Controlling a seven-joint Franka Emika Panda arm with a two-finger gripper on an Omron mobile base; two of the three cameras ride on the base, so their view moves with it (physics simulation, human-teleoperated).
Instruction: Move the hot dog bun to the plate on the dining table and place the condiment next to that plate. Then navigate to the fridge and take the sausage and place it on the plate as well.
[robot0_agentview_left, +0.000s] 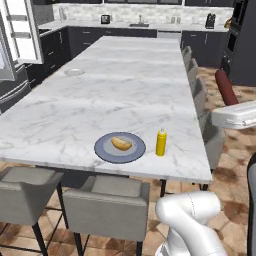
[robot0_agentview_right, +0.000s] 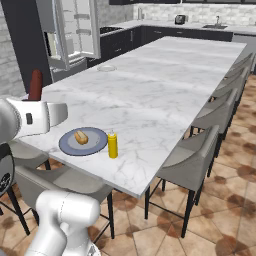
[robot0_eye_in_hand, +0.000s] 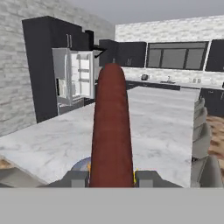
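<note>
I have the sausage (robot0_eye_in_hand: 111, 127) clamped between the jaws of the gripper (robot0_eye_in_hand: 111, 177), and in the hand view it stands straight up toward twelve o'clock. In the left base view the sausage (robot0_agentview_left: 225, 86) pokes up at about two o'clock, off the right edge of the dining table (robot0_agentview_left: 115, 95). The plate (robot0_agentview_left: 120, 147) sits near the table's front edge with the hot dog bun (robot0_agentview_left: 121, 144) lying on it. The condiment (robot0_agentview_left: 161, 142) stands upright just beside the plate at its three o'clock, not touching it. From the right base view I see the fridge (robot0_agentview_right: 75, 32) at eleven o'clock with a door open, and a small pale dish (robot0_agentview_right: 106, 68) well up the table from the plate.
</note>
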